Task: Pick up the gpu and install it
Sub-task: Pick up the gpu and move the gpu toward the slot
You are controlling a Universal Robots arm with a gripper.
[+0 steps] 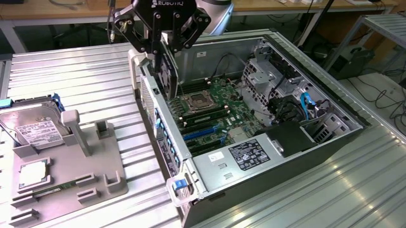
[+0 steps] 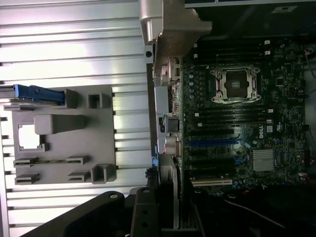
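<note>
While it hangs above the rear wall of the open computer case, the gripper has its black fingers pressed in from both sides on the top edge of the gpu. The card hangs upright below the fingers, clear of the table. Its lower end reaches down just inside the case wall that carries the slot openings. In the wrist view the gpu is seen edge-on, running along that same wall beside the motherboard.

On the green motherboard below and beside the card lie the square CPU socket and, nearer the power supply, a blue expansion slot. Whether the card touches any slot cannot be told. A silver cover with a black label fills the case end beyond the slots.

The case lies on its side on the ribbed metal table, open face up. Well apart from it, toward the table edge at the exterior view's left, sits a grey fixture. It holds a silver hard drive propped at a tilt, a square processor chip and a narrow memory stick.
</note>
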